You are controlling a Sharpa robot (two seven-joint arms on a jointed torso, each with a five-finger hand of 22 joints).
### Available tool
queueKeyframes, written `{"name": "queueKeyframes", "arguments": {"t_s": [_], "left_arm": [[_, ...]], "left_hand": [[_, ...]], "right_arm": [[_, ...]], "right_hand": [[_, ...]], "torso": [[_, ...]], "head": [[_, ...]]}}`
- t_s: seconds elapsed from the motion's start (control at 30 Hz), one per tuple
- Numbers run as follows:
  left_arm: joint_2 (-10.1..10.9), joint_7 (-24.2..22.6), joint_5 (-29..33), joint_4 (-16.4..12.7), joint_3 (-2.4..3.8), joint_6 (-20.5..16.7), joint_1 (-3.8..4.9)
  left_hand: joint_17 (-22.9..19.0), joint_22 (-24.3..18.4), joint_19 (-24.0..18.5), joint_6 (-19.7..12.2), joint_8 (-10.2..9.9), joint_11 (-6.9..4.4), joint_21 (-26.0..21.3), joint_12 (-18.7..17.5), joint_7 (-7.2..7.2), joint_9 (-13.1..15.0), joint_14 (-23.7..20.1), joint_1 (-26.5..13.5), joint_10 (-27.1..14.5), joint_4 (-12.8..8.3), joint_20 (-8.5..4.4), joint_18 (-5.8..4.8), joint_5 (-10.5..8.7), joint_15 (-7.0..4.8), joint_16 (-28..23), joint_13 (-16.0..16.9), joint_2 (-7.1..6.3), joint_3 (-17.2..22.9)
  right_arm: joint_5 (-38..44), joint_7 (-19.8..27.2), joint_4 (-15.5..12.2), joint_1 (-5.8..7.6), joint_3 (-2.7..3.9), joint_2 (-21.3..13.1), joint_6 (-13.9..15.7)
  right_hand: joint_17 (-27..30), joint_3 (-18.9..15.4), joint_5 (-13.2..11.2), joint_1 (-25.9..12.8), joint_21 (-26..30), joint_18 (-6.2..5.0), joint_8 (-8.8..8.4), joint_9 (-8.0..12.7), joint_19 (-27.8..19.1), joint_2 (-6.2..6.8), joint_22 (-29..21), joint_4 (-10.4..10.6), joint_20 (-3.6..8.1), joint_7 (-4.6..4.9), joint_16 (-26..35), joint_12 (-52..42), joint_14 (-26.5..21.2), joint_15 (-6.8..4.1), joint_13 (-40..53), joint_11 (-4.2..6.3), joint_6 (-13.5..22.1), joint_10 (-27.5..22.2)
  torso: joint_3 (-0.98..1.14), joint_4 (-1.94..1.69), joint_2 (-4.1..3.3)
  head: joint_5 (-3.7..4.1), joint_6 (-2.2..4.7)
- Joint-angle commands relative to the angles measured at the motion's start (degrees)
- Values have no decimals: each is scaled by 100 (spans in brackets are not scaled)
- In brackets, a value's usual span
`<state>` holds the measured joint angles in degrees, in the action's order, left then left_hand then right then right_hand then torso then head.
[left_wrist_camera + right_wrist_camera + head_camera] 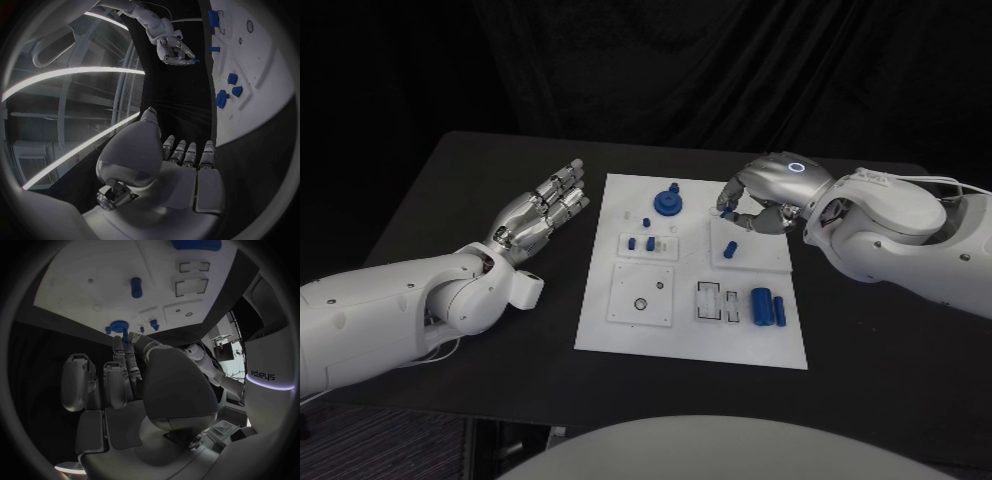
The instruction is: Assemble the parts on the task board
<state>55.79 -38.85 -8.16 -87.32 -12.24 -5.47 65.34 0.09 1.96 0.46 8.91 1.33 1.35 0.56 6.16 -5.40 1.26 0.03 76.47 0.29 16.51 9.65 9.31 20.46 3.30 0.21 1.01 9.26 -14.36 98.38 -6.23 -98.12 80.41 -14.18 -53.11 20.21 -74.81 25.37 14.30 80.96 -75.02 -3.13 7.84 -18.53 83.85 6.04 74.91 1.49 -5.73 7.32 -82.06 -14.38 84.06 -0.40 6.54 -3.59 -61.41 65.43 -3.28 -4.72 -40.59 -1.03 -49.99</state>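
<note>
**Small part pinched at the board's far right edge, with little room to err**

The right silver many-fingered hand (764, 197) hangs over the far right part of the white rectangular task board (625, 335), its fingers curled in. A small blue piece (727, 212) shows at its fingertips; the left wrist view shows the same speck of blue at those fingertips (189, 60), so I judge it pinched, though the hold itself is too small to read with certainty. The left silver hand (542, 212) lies flat with its fingers straight and nothing in it, palm up beside the board's left edge, over the black counter (444, 190).

The main risk is the pinch: a part that small could twist or slip out, and so near the board's edge it could roll onto the dark counter and be hard to find. A second risk is the knuckles brushing the blue round gear-like part (669, 203) standing just beside the hand, or the short blue peg (733, 249) just nearer the robot.

Open room is better nearer the robot. Two blue cylinders (763, 306) lie by the right edge next to rectangular slots; the near left panel is mostly bare. The counter is free on both sides of the board, so the left arm has space to come in without crossing the right.
</note>
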Motion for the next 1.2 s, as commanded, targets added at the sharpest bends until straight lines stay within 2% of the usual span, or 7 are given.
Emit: {"name": "queueKeyframes", "arguments": {"t_s": [0.03, 0.3, 0.43, 0.63, 0.77, 0.87, 1.2], "left_arm": [[-13, -673, 16, -5, 4, 106, -7], [-29, -639, 16, -9, 4, 114, -7], [-61, -617, 16, 1, 5, 137, -7], [-99, -611, 16, 0, 5, 160, -7], [-101, -611, 16, -12, 5, 167, -7], [-96, -612, 16, -19, 5, 164, -7], [-109, -598, 16, -9, 5, 187, -6]], "left_hand": [[-9, 6, 1, 0, -4, 56, -7, 10, 34, 2, -3, 53, 1, -10, 43, 87, 20, 35, -21, 4, 8, -12], [-9, 6, 1, 13, -2, 76, -7, 19, 54, 4, -3, 77, 3, -11, 48, 88, 53, 38, -21, 5, 25, -6], [-9, 3, 2, 23, -1, 95, -7, 14, 97, 5, -3, 127, 1, -10, 61, 90, 173, 50, -21, 3, 69, 5], [-9, 2, 2, 20, -2, 102, -7, 13, 108, 5, -3, 147, -2, -8, 65, 90, 248, 54, -21, 3, 92, 7], [-9, 2, 2, 23, -1, 104, -7, 13, 114, 5, -3, 153, -2, -7, 66, 91, 264, 55, -21, 3, 97, 8], [-9, 2, 3, 27, -1, 108, -7, 13, 121, 6, -3, 159, -2, -7, 66, 91, 284, 56, -21, 3, 104, 9], [-9, 4, 3, 25, -1, 115, -6, 20, 130, 5, -3, 169, -2, -6, 69, 91, 309, 65, -21, 4, 116, 11]], "right_arm": [[23, -117, -196, -17, 3, 101, -206], [215, -93, -338, -151, 2, 561, -528], [472, -6, -197, -312, 3, 910, -629], [693, 95, -5, -507, 3, 1191, -642], [756, 112, 69, -586, 3, 1278, -685], [775, 112, 94, -635, 3, 1304, -685], [795, 114, 160, -750, 3, 1373, -685]], "right_hand": [[-6, 15, -16, 9, 9, -25, 14, -11, 28, 1, 1062, -49, 41, -22, 33, 21, 239, -38, 12, 2, -44, 60], [-3, 8, 14, 3, 37, -31, -16, -10, 19, 34, 1054, -68, 51, -15, 36, 55, 241, -43, 12, -2, -13, 64], [10, 9, 15, 4, 66, -37, -22, -9, 8, 34, 1045, -70, 51, -14, 43, 58, 238, -43, 13, -2, -6, 67], [22, 16, 23, 14, 80, -40, -29, -9, 3, 30, 1041, -79, 52, -14, 50, 62, 234, -42, 15, 0, 1, 74], [24, 19, 28, 18, 75, -39, -32, -9, 4, 31, 1043, -85, 53, -13, 53, 65, 233, -43, 16, 0, 2, 77], [20, 18, 28, 17, 71, -38, -32, -9, 6, 31, 1044, -85, 53, -13, 50, 65, 234, -43, 16, 0, 1, 80], [13, 16, 27, 16, 54, -34, -31, -13, 12, 30, 1049, -88, 54, -14, 47, 62, 235, -44, 21, 3, -7, 101]], "torso": [[1, -7, 1], [11, 6, -9], [8, -3, -8], [0, -1, 0], [-6, -17, -1], [-2, -7, -5], [-2, -10, -6]], "head": [[-36, -1], [-113, -1], [-113, -1], [-164, -1], [-161, -1], [-165, -1], [-175, -1]]}}
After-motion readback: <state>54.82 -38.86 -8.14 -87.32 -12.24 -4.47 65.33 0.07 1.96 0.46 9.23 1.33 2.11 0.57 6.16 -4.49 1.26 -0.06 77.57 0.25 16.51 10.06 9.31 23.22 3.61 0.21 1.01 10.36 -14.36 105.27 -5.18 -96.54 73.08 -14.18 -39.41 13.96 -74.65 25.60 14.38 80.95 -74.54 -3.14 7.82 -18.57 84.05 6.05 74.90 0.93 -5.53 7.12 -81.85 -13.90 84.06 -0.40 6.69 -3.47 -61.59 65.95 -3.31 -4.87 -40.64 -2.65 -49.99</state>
